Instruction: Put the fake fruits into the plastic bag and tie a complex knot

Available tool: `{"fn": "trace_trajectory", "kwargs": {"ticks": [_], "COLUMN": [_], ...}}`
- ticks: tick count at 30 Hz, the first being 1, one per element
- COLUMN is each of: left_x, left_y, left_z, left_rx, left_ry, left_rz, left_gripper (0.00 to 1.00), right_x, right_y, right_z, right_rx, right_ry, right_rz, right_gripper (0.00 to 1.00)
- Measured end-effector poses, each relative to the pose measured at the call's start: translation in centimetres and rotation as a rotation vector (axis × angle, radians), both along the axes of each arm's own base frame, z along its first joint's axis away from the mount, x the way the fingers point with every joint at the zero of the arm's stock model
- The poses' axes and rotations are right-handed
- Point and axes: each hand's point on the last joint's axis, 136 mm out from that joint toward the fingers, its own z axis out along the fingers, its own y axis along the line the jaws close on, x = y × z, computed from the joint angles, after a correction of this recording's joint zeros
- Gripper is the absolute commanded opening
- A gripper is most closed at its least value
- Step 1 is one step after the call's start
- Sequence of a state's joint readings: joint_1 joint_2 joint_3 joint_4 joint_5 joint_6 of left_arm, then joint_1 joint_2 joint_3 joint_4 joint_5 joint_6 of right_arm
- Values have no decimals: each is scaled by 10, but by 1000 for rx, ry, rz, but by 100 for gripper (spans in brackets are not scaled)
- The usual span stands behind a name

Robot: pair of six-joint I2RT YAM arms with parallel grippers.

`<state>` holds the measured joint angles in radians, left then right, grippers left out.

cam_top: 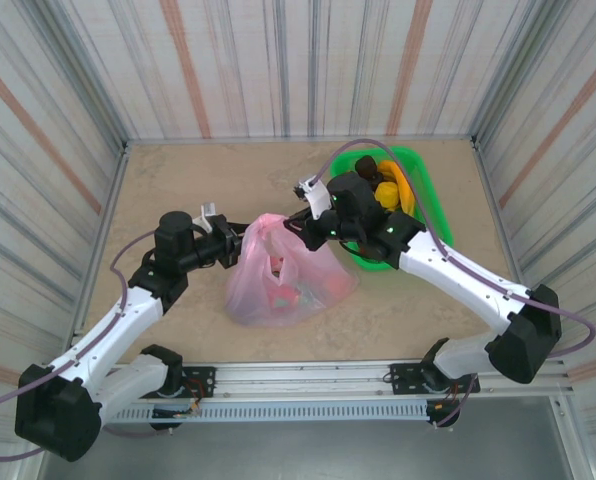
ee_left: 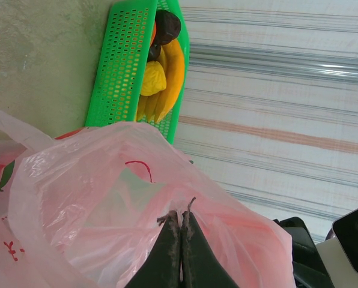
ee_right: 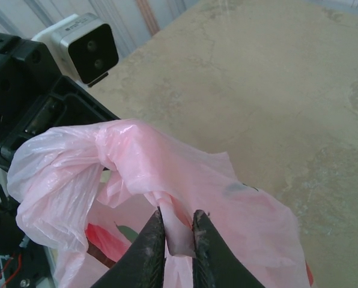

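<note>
Now left tool (ee_left: 181, 216), right tool (ee_right: 178, 215) pinch 1 plastic bag (cam_top: 290, 282)

text: we read none | plastic bag (ee_left: 95, 198): we see red printed marks (ee_left: 137, 163) on the pink film, a curved stroke and small squiggles near the left edge, crumpled and not legible to us | brands, numbers, signs: we make out none
</note>
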<state>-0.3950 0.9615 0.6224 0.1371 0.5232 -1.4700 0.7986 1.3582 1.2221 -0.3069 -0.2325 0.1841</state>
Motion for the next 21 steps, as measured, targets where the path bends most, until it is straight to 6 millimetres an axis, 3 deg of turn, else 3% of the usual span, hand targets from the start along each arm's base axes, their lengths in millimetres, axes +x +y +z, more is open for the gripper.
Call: {"fn": "trace_trajectory", "kwargs": {"ticks": [9, 21], "left_x": [2, 10], "left_y": [2, 17], "left_z": [-3, 8], "left_rx": [24, 130], "left_ry": [-10, -100], "left_rz": [12, 72], "left_gripper": [0, 0], "right_x": [-1, -10], "right_y": [-1, -20], "right_z": [0, 10], "right_rx": [-9, -30], "right_ry": [-4, -12], "right_rz": [3, -29], "right_gripper": [1, 1]}}
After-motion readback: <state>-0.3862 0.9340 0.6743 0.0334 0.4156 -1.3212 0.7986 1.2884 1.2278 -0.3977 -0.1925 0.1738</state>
